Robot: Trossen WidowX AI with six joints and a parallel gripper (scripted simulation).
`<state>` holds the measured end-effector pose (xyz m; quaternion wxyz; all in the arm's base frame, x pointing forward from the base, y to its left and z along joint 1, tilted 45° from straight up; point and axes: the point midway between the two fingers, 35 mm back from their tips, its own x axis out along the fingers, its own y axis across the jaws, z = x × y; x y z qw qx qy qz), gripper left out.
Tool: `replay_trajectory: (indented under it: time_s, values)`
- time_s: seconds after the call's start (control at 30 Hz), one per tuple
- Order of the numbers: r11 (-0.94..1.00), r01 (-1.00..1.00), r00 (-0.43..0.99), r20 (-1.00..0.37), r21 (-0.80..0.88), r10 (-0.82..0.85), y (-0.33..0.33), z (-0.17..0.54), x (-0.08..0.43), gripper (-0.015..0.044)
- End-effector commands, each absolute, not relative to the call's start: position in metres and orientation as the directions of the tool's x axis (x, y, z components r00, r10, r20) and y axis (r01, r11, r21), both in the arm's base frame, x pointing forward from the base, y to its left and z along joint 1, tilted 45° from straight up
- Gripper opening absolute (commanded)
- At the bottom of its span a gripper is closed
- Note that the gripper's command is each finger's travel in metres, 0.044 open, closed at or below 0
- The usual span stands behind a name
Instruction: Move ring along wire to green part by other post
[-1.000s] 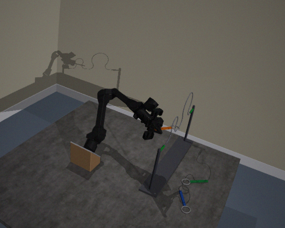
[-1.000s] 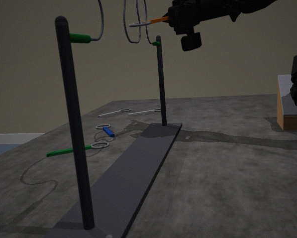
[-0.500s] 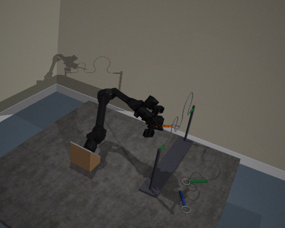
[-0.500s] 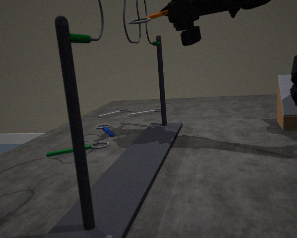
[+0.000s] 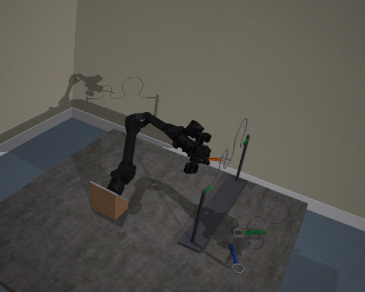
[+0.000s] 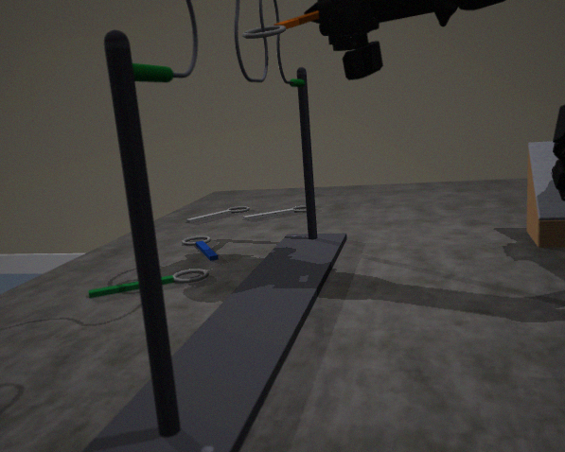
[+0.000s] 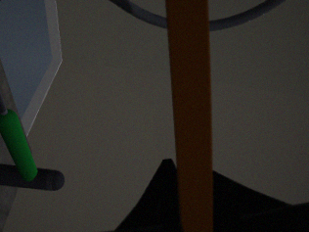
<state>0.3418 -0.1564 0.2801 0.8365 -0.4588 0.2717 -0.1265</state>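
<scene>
My gripper (image 5: 204,159) (image 6: 321,18) is shut on the orange handle (image 5: 214,159) (image 6: 297,21) (image 7: 191,121) and holds it about level, high above the dark base plate (image 5: 222,196) (image 6: 253,321). The grey ring (image 6: 263,37) at the handle's tip sits around the looping thin grey wire (image 5: 241,128) (image 6: 193,43), between the two posts. The near post (image 5: 198,216) (image 6: 139,218) carries a green part (image 5: 208,188) (image 6: 151,73). The far post (image 5: 241,160) (image 6: 307,160) carries another green part (image 5: 245,141) (image 6: 296,82). In the wrist view one green part (image 7: 17,146) shows at the left and an arc of the wire at the top.
A green-handled ring (image 5: 255,232) (image 6: 127,286) and a blue-handled ring (image 5: 233,253) (image 6: 206,249) lie on the table beside the base plate. Two pale rings (image 6: 214,214) (image 6: 273,212) lie further along the table. A wooden box (image 5: 108,202) (image 6: 550,233) stands at the arm's base.
</scene>
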Motion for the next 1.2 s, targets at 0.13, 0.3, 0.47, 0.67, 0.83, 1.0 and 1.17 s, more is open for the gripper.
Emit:
replay_trajectory:
  time_s: [0.13, 0.3, 0.47, 0.67, 0.83, 1.0, 1.17]
  values:
    - [0.577, -0.025, 0.826, -0.342, -0.816, -0.448, -0.156, 0.285, 0.343, -0.015]
    - [0.61, -0.022, 0.828, -0.356, -0.792, -0.433, -0.155, 0.284, 0.343, -0.015]
    - [0.651, -0.017, 0.831, -0.373, -0.759, -0.413, -0.153, 0.281, 0.343, -0.015]
    - [0.714, -0.011, 0.835, -0.399, -0.7, -0.378, -0.15, 0.277, 0.344, -0.015]
    - [0.779, -0.004, 0.841, -0.424, -0.628, -0.337, -0.145, 0.272, 0.344, -0.015]
    - [0.843, 0.002, 0.847, -0.447, -0.538, -0.288, -0.139, 0.267, 0.345, -0.015]
    - [0.899, 0.007, 0.854, -0.465, -0.438, -0.234, -0.132, 0.262, 0.346, -0.015]
